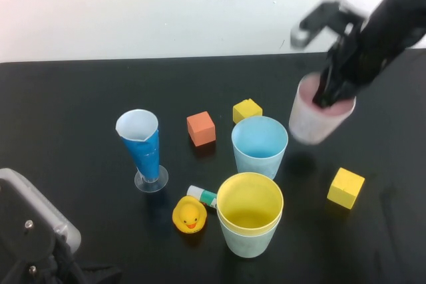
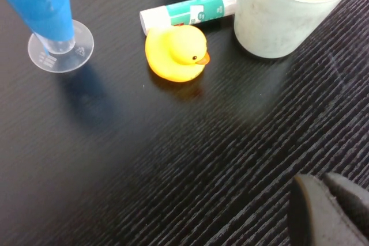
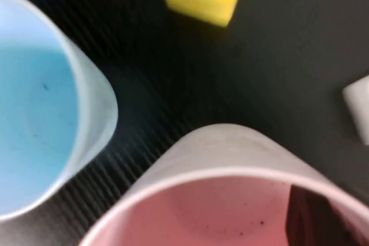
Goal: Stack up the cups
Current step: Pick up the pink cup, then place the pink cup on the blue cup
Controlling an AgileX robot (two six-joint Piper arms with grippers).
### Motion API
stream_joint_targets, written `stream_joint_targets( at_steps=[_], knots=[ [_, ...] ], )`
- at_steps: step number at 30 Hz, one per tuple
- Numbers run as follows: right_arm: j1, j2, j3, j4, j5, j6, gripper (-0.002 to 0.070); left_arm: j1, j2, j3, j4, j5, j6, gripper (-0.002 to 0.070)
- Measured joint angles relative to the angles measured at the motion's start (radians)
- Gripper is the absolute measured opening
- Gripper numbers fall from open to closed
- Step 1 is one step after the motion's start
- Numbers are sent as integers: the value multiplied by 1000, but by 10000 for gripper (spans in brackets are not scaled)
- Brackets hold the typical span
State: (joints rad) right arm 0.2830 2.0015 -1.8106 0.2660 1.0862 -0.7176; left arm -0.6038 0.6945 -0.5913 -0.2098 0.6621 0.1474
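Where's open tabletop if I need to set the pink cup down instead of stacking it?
The right hand holds the pink cup aloft. Bare table lies between the blue cup and the yellow block, and along the far edge. Crowded: around the duck and stacked yellow cup. The left hand is parked front-left.

My right gripper [image 1: 331,94] clamped on the pale pink cup [image 1: 318,119], lifted and tilted beside the light blue cup [image 1: 259,145], yellow cup [image 1: 249,205] nested in the pale green cup [image 1: 247,240], my left gripper [image 1: 30,247] parked at the near-left corner.
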Motion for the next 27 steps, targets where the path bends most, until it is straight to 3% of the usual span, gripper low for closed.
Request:
stream_joint_targets(
  at_steps=[6, 11, 18, 27],
  knots=[
    [3, -122, -133, 36, 106, -2, 45, 0, -2, 0, 16, -1, -1, 1],
    [84, -151, -163, 61, 147, -23, 43, 0, -2, 0, 29, -1, -1, 2],
    [206, -63, -163, 9, 155, -14, 43, 0, -2, 0, 37, -1, -1, 1],
    [212, 11, -163, -97, 144, 63, 59, 0, -2, 2, 38, 7, -1, 1]
  ],
)
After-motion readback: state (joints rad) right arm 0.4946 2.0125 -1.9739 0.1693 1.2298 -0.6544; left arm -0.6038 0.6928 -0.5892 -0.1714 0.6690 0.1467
